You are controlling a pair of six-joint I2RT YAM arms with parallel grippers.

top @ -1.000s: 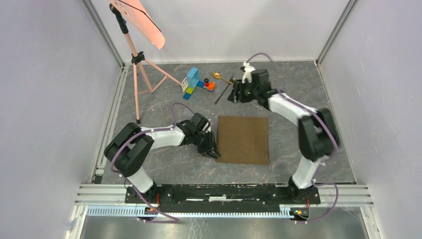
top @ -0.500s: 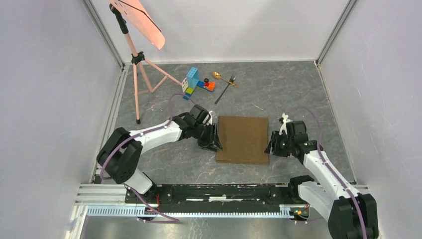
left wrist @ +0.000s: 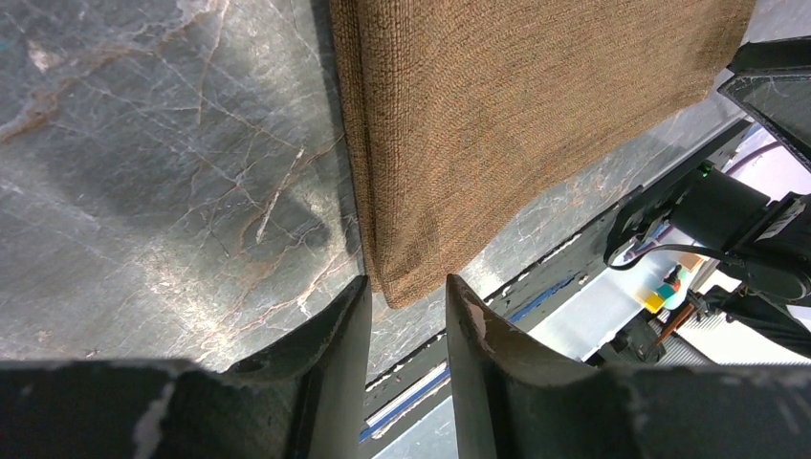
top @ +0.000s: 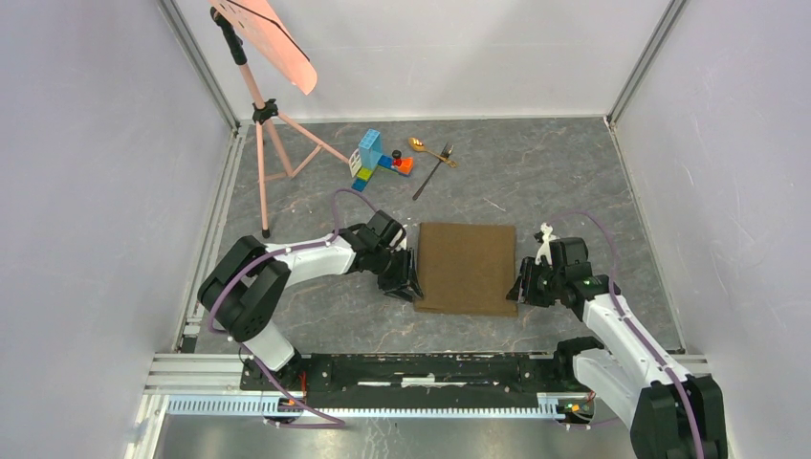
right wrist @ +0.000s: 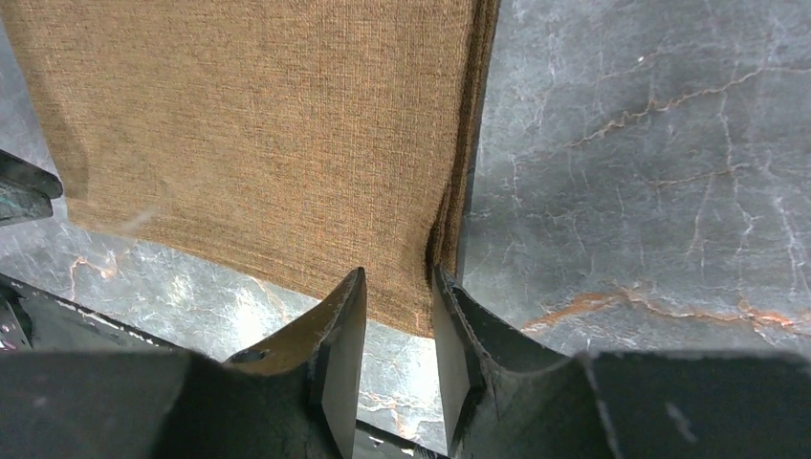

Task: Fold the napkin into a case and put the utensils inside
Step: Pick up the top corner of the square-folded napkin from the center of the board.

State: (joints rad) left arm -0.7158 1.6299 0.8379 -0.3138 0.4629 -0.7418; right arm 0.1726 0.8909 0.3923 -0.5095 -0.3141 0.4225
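The brown napkin [top: 467,268] lies flat on the table's middle. My left gripper [top: 408,284] is open at its near-left corner; in the left wrist view the napkin [left wrist: 497,115] has that corner lying between the tips of my left gripper [left wrist: 407,283], unpinched. My right gripper [top: 522,289] is open at the near-right corner; in the right wrist view the napkin [right wrist: 268,134] reaches between the tips of my right gripper [right wrist: 399,277], its layered edge against the right finger. The gold spoon [top: 421,145] and the dark fork [top: 430,174] lie at the far middle, away from both grippers.
Colourful toy blocks [top: 373,158] stand just left of the utensils. A pink tripod stand [top: 271,143] with an orange panel occupies the far left. Grey walls close in the table on three sides; a metal rail [top: 421,368] runs along the near edge.
My right arm swung from beside the utensils at the far side down to the napkin's near-right corner. My left gripper shifted slightly along the napkin's left edge.
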